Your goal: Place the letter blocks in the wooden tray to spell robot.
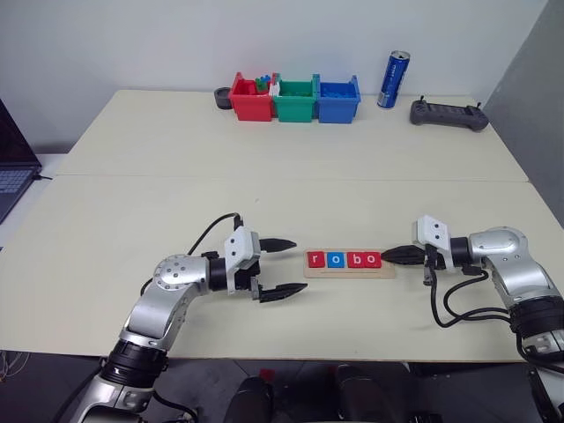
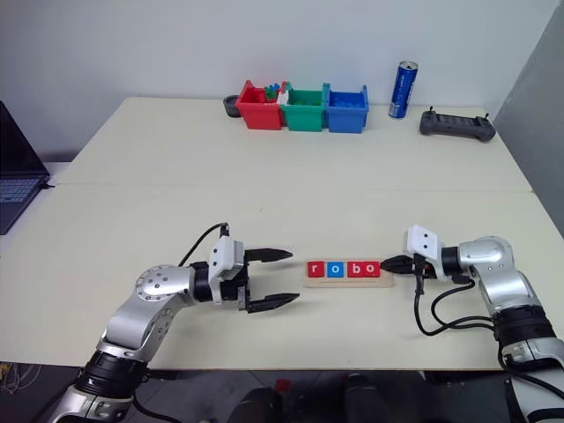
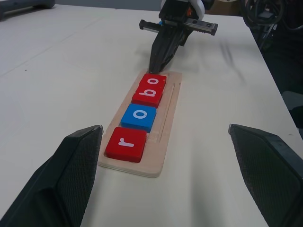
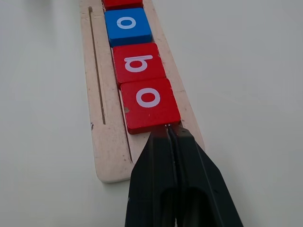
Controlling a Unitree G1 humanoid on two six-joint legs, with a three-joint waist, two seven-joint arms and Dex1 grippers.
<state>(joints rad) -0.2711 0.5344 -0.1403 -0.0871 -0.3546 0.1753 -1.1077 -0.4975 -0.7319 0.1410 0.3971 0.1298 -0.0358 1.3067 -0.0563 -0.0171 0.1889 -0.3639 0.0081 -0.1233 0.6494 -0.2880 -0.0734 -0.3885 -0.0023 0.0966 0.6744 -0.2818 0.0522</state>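
Four letter blocks (image 1: pixel 344 259) sit in the wooden tray (image 1: pixel 388 270) spelling "robo"; the t remains. Right tool (image 4: pixel 168 126), pinched shut and empty, nudges the last o; left tool (image 1: pixel 288 267) gapes wide, empty

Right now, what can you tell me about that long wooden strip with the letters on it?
The wooden tray is a long, narrow strip of pale wood with rounded corners and a thin groove along one side. It lies flat on the table between the two grippers. Four letter blocks sit on it in a row, red r, blue o, red b, red o. The end by the right gripper is bare; its shut fingertips meet the last red block's edge.
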